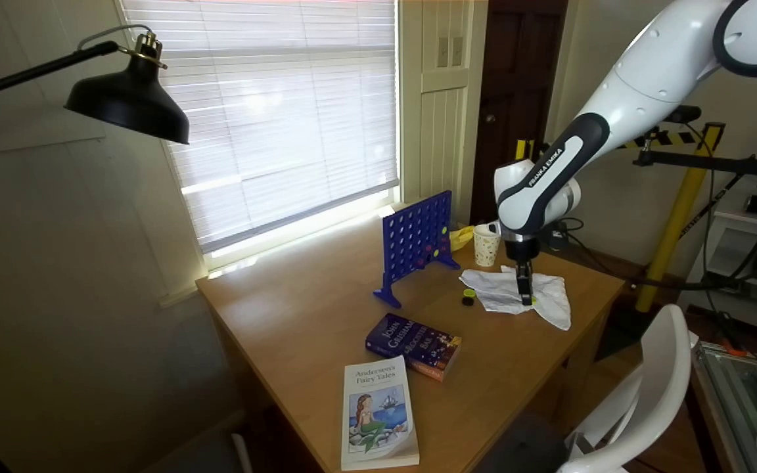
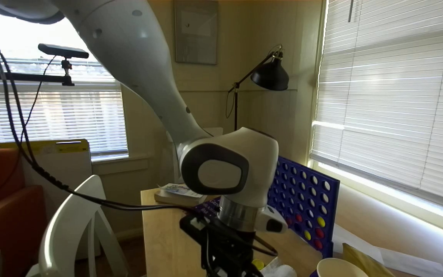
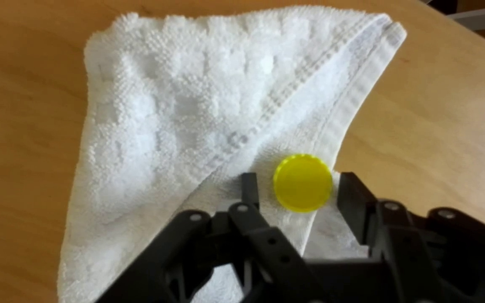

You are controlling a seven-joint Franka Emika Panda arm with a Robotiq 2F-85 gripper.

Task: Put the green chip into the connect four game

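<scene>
On a folded white towel (image 3: 141, 126) lies a round yellow to yellow-green chip (image 3: 302, 183), the one that fits the green chip; from outside only a sliver of this chip (image 1: 534, 300) shows beside the fingertips. My gripper (image 3: 296, 185) points down with one finger on each side of it, a narrow gap left at both sides, so the jaws are open around it without touching. In an exterior view the gripper (image 1: 526, 302) reaches the towel. The blue connect four game (image 1: 418, 231) stands upright on its feet, several red and yellow chips in its lower holes.
Another yellow-green chip (image 1: 469, 292) sits on a dark round piece near the towel. Behind the towel stand a patterned paper cup (image 1: 486, 246) and a yellow item (image 1: 461, 238). A dark purple book (image 1: 414, 343) and a light-covered book (image 1: 380, 414) lie toward the table's front.
</scene>
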